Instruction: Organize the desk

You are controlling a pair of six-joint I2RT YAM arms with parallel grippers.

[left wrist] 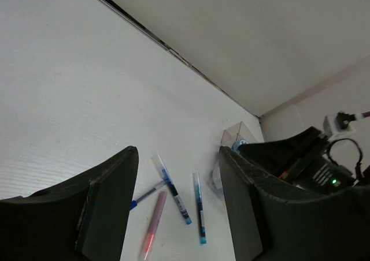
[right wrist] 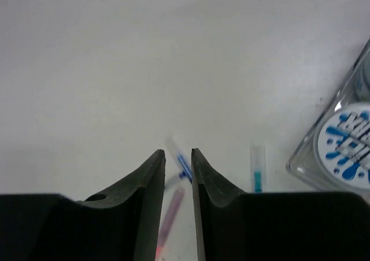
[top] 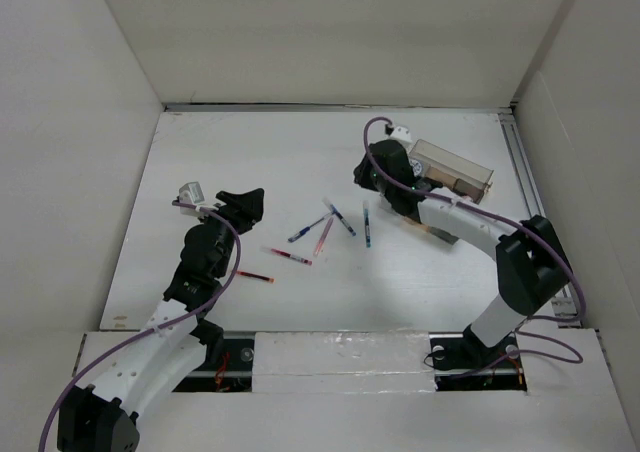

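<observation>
pink pen (right wrist: 172,212) blurs behind the right hand (right wrist: 178,155), apparently empty.

6 pens (top: 340,217) (3 blue-ish, 3 red/pink), 1 clr tray (top: 470,172)

- The left arm (top: 196,262) reaches forward from its base, bent at the elbow, with the wrist just behind the left tool (top: 245,207).
- The left tool's jaws stand wide apart, nothing between its dark fingers (left wrist: 107,206).
- The right arm (top: 525,262) folds at the elbow, its forearm running left to the right tool (top: 366,172).
- The right tool's jaws are nearly together, with only a thin, empty slit between its fingers (right wrist: 147,186).
</observation>
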